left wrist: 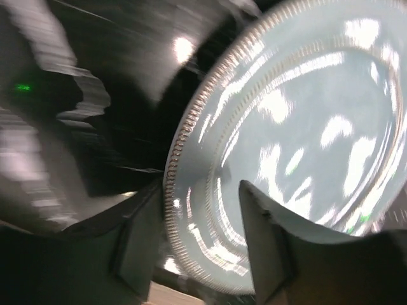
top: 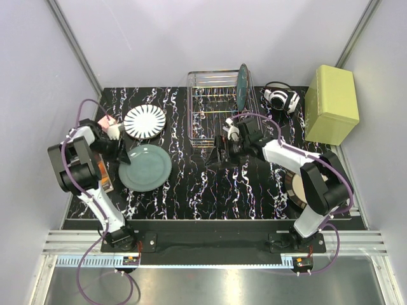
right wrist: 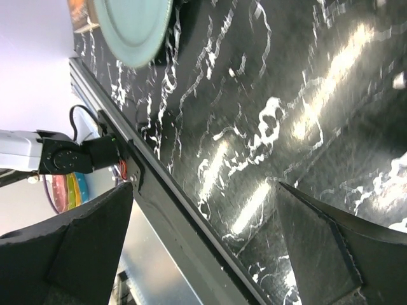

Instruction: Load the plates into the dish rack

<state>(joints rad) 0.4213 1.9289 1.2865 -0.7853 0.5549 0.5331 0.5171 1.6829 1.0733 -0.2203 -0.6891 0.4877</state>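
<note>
So the left fingers [left wrist: 137,254] are down at the left edge of the pale green-blue plate [top: 149,168], which lies flat on the bench [top: 191,184] at near left. In the left wrist view they're roughly half open with the plate's beaded rim running between them, one finger out past the edge and the other over the plate's face (it's pretty blurry, so I can't tell whether they're actually pinching it). Just behind that plate, toward the far side, sits the striped plate [top: 144,121], white with black radial lines and also flat; the two look nearly touching. The dish rack [top: 213,105] is at the far middle of the bench, and the dark teal plate [top: 243,86] already stands on edge at its right end. The right fingers [right wrist: 82,254] are spread wide with nothing in them, hovering over marbled bench just on the near side of the rack. The beige plate [top: 296,189] is at near right, mostly hidden under the right arm. Far right there's a yellow-green box [top: 331,105], with headphones [top: 280,97] between it and the rack.
</note>
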